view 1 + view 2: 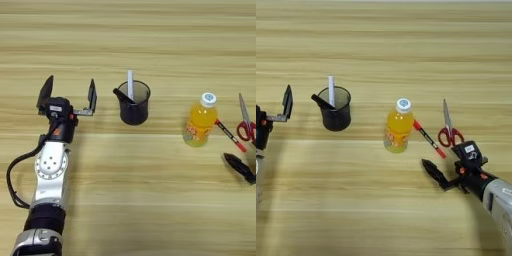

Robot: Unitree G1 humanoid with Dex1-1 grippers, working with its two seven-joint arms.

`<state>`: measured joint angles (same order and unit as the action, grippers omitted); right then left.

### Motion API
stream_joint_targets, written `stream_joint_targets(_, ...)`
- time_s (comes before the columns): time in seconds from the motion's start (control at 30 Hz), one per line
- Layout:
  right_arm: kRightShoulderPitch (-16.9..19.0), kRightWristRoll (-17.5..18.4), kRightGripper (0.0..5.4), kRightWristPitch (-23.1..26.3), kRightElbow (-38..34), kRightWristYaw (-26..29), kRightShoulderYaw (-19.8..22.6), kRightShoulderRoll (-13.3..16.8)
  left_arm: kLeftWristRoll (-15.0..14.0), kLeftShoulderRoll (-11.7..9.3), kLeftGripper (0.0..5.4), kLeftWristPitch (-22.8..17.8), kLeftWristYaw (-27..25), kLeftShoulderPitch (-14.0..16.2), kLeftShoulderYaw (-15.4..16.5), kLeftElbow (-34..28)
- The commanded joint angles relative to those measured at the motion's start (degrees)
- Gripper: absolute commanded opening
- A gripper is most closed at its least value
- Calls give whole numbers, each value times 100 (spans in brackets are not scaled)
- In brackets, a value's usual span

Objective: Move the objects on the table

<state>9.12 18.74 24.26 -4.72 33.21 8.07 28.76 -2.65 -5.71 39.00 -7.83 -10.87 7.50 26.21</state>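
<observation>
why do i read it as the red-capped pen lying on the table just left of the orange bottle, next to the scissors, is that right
Not quite: the red-capped pen lies just right of the orange bottle, between it and the scissors, as the right eye view shows. It does lie flat on the table.

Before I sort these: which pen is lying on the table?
The red-capped pen, flat between bottle and scissors; the black marker leans inside the cup.

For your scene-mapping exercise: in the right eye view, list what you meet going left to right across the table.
left gripper → dark cup holding a black marker and a white stick → orange juice bottle → red-capped pen → scissors → right gripper
</observation>
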Motion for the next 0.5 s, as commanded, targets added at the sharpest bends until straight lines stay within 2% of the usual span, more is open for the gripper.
stream_joint_targets(0.03, -149, 107, 529, 302, 23, -96, 68, -63, -3, -51, 539, 30, 6, -50, -20, 35)
stream_joint_targets(0.37, -257, 17, 417, 453, 189, -221, -72, -161, -10, -60, 540, 37, -7, -37, -18, 22)
stream_joint_targets(0.5, -340, -197, 379, 346, 361, -338, -183, -166, -16, -59, 540, 39, -14, -36, -19, 24)
